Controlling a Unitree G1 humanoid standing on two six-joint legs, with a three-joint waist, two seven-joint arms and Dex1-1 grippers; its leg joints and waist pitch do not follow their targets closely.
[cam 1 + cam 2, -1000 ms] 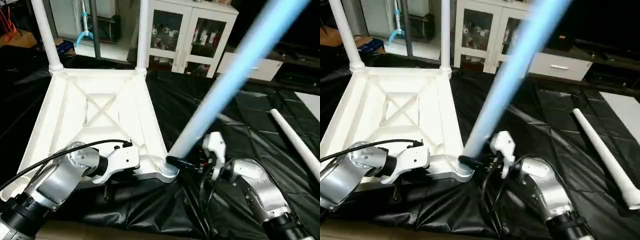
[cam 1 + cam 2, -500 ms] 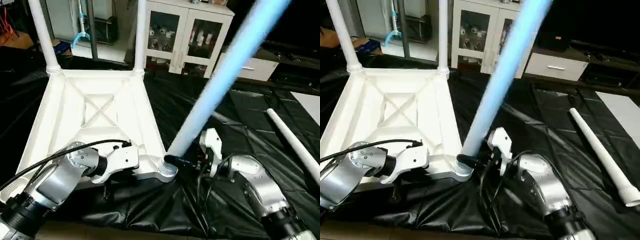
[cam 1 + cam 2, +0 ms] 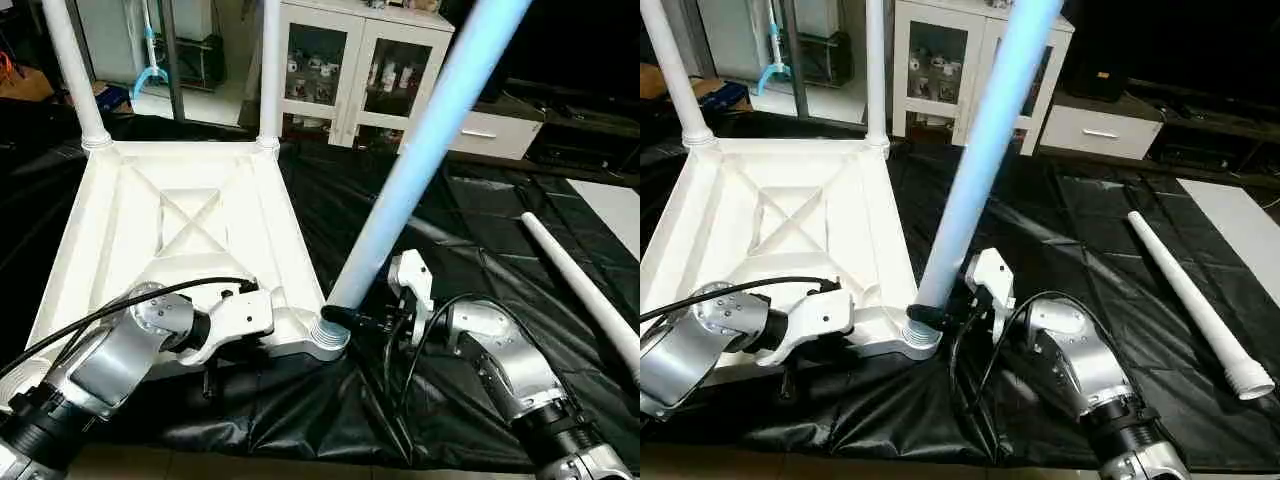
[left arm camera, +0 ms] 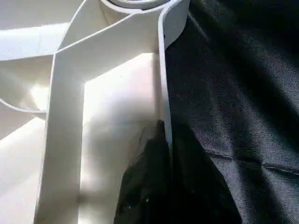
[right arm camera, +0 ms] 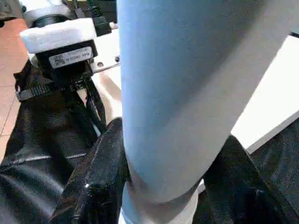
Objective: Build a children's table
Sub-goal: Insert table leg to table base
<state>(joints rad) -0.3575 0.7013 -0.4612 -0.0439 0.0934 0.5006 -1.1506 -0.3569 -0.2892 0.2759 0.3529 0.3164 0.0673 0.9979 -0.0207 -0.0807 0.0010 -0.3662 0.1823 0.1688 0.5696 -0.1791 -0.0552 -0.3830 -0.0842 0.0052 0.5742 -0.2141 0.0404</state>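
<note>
White top: upside down on the black sheet (image 3: 470, 230), ribs up, so the top (image 3: 130, 240) is right in front of me.
Legs done: two already stand in the far corner sockets, far left leg (image 3: 68, 70) and the next one (image 3: 268, 70).
Left gripper (image 4: 163, 140): fingers pinched shut on the top's near rim wall, one each side, holding it down.
Right gripper (image 3: 940, 312): clamped around the base of the third leg (image 3: 420, 160), right above the near socket (image 3: 333, 335).
Lean: that leg tilts away to my right instead of standing straight like the far two.
Worry: if I twist it while it's tilted, I reckon the thread goes in crooked and jams.
Other worry: top could skid on the slick sheet if my left pinch slips.
Spare: fourth leg (image 3: 1195, 300) lies on the sheet, well off to my right.
</note>
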